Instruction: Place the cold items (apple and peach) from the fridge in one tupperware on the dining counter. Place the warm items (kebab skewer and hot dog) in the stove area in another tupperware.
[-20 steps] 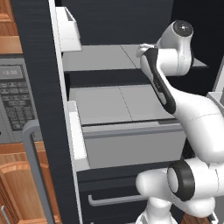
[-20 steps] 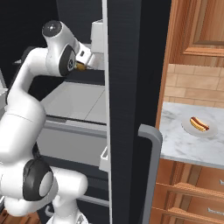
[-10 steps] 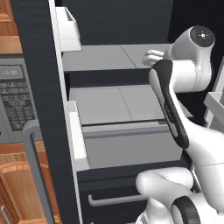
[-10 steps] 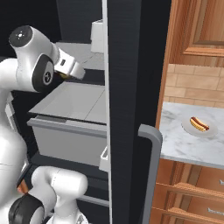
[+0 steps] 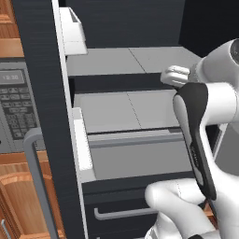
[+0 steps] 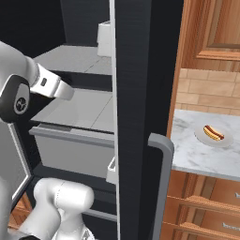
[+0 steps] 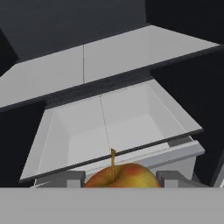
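Note:
A red-yellow apple [image 7: 120, 175] with a short stem sits between my gripper's [image 7: 119, 181] two fingertips [image 7: 65, 178], and the jaws are shut on it. Beyond it the fridge [image 5: 43, 84] stands open, with pale grey shelves [image 5: 126, 60] and an open empty drawer [image 7: 109, 127]. My hand [image 5: 175, 76] hangs in front of the shelves, outside the fridge; the right base view has the hand [image 6: 51, 87] at the left. A hot dog [image 6: 213, 133] lies on a small plate on the marbled countertop [image 6: 197, 154] right of the fridge. The peach, kebab skewer and tupperwares are out of view.
The fridge's black door [image 6: 140, 93] with a grey handle [image 6: 161, 187] stands open between my arm and the countertop. A built-in microwave [image 5: 16, 107] and wooden cabinets [image 5: 18, 196] are left of the fridge. A white door bin [image 5: 72, 28] hangs on the left door.
My arm has drawn back out of the fridge towards the base, carrying the apple; the hand has moved away from the upper shelf. The fridge and hot dog stay put.

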